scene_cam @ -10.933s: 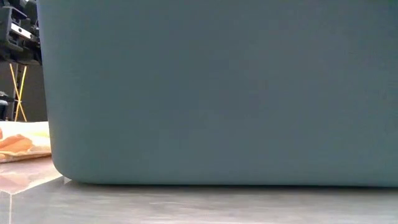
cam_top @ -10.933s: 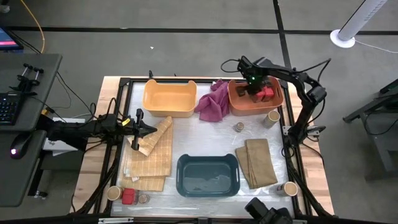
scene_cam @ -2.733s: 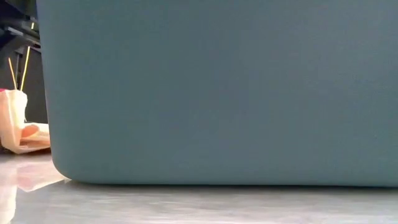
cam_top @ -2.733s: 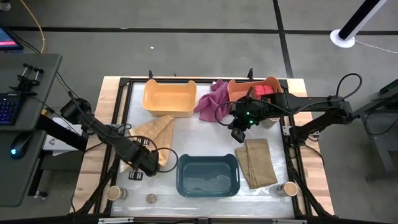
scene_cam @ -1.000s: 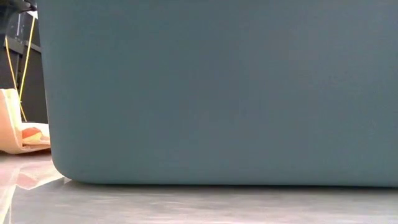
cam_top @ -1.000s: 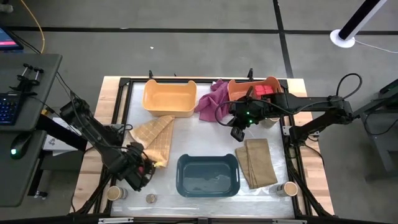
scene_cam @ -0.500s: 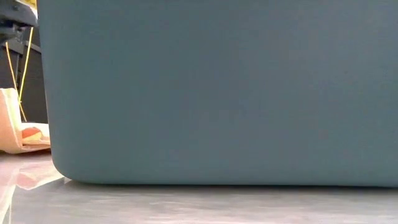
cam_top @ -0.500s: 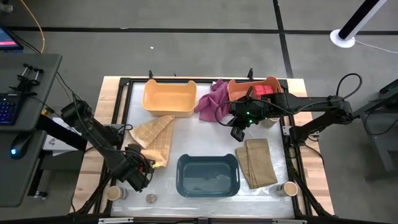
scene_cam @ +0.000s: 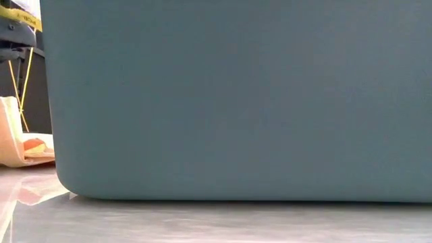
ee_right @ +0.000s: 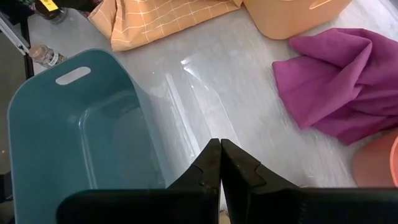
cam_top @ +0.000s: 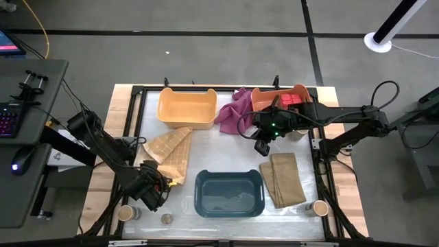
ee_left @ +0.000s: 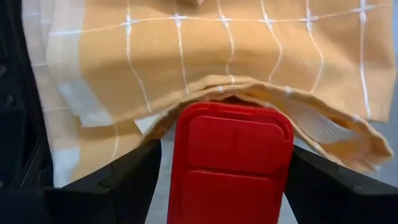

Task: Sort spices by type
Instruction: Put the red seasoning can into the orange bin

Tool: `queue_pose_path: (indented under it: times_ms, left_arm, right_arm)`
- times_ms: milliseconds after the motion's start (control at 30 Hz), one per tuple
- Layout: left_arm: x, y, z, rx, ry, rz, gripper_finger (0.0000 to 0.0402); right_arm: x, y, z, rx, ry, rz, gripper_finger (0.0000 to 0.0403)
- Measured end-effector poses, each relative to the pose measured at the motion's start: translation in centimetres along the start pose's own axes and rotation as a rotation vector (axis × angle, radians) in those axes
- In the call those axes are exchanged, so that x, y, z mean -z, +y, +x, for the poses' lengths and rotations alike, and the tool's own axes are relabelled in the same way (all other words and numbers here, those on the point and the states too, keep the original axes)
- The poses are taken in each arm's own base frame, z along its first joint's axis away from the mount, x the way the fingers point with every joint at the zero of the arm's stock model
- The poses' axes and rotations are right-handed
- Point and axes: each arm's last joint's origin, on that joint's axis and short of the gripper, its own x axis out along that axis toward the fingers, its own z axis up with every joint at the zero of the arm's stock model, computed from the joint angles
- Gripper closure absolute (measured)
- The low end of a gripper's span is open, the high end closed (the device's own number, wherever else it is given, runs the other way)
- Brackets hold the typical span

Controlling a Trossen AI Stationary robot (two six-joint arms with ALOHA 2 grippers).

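You had no legible text, label, brand, number or sign anywhere in these views. The red tin (ee_left: 229, 163) showed you only a plain moulded lid. The teal bin (scene_cam: 236, 101), the orange checked cloth (ee_left: 205, 56) and the magenta cloth (ee_right: 339, 78) carried no print. The screen (cam_top: 5, 39) at the far left edge was too small to read.
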Motion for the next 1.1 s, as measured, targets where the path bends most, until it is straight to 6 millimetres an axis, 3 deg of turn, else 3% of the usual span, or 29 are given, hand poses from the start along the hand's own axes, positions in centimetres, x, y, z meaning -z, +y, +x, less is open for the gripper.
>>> queue_pose_path:
  times_ms: [167, 400, 800, 1100]
  left_arm:
    - [-0.2, 0.1, -0.5, 0.025, 0.018, 0.033, 0.0132]
    - [-0.8, 0.8, -1.6, 0.052, 0.035, 0.109, 0.0220]
    - [-2.4, 3.5, -4.5, 0.149, 0.043, 0.151, 0.0222]
    - [-3.9, 4.5, -9.6, 0.464, -0.003, 0.343, 0.0222]
  right_arm:
    - [0.0, 0.0, 0.0, 0.000, 0.000, 0.004, 0.0403]
    - [0.0, 0.0, 0.0, 0.000, 0.000, 0.004, 0.0403]
    - [-0.1, 0.0, 0.0, -0.005, -0.009, 0.023, 0.0403]
    - [-0.4, 0.2, 0.0, -0.028, -0.038, 0.025, 0.0403]
